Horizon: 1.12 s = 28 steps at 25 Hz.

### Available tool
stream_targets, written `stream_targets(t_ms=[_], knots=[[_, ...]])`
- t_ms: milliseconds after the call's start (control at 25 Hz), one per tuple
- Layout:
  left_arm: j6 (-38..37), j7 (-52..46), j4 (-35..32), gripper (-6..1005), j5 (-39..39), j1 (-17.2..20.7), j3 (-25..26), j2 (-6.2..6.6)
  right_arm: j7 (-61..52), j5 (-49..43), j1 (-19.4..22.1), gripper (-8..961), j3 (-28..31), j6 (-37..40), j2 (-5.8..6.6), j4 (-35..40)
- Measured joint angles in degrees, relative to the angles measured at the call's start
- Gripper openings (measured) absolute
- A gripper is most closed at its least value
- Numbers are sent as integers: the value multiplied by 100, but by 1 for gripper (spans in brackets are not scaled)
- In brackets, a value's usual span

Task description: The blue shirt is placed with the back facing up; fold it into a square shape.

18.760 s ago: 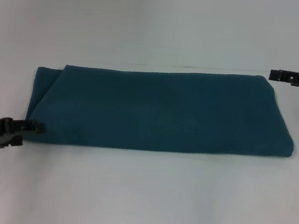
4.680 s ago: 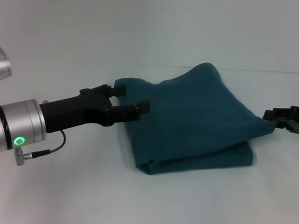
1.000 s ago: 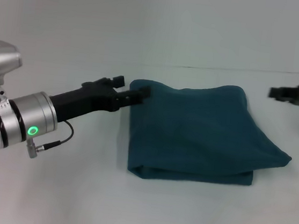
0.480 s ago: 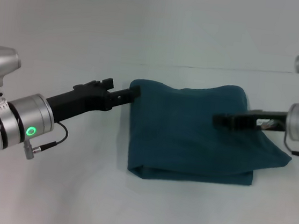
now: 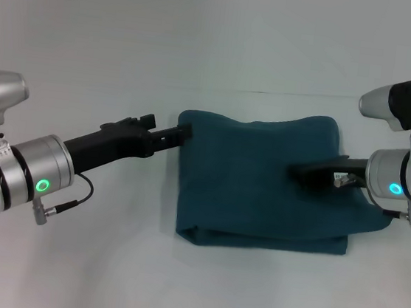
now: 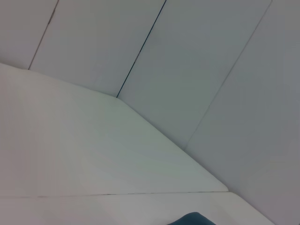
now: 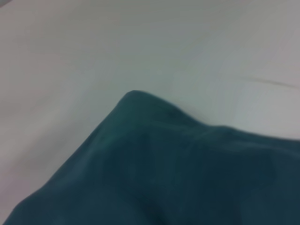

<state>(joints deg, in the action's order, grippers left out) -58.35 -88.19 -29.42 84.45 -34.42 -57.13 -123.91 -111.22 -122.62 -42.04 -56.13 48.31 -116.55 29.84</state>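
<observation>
The blue shirt [image 5: 261, 183] lies folded into a rough square in the middle of the white table, plain side up. Its right side sticks out in a loose point. My left gripper [image 5: 183, 131] is at the shirt's far left corner, touching or just off its edge. My right gripper [image 5: 298, 170] reaches in from the right, low over the right half of the shirt. The right wrist view shows the shirt [image 7: 164, 173] close up with a rounded corner. The left wrist view shows only a sliver of the shirt [image 6: 190, 219].
The white table [image 5: 190, 286] surrounds the shirt on all sides. A thin seam line [image 5: 286, 94] runs across the table behind the shirt. Pale wall panels [image 6: 187, 70] show in the left wrist view.
My right arm has swung in from the right and now reaches over the shirt's right half. My left gripper has moved up and inward to the right. The shirt has been folded over.
</observation>
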Motion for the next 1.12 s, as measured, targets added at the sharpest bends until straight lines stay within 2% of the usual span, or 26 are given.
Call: stream_targets(t_ms=[240,320,600,1120], knots=[[-1,-2,-1,955,-8,8,4,-2,202,155,228,-1,119,26,-110,556],[-1,-3,-2,955,-16,8,8,-2,128,169,275,-1,126,34,-101,698],[-24,-10,-3,954,-59,-1,9,-2,-40,122,279,1,101,-322,13,452],[-30,-91,-3,954,-62,-28,9,-2,-3,-170,214,5,74,-986,-56,150]])
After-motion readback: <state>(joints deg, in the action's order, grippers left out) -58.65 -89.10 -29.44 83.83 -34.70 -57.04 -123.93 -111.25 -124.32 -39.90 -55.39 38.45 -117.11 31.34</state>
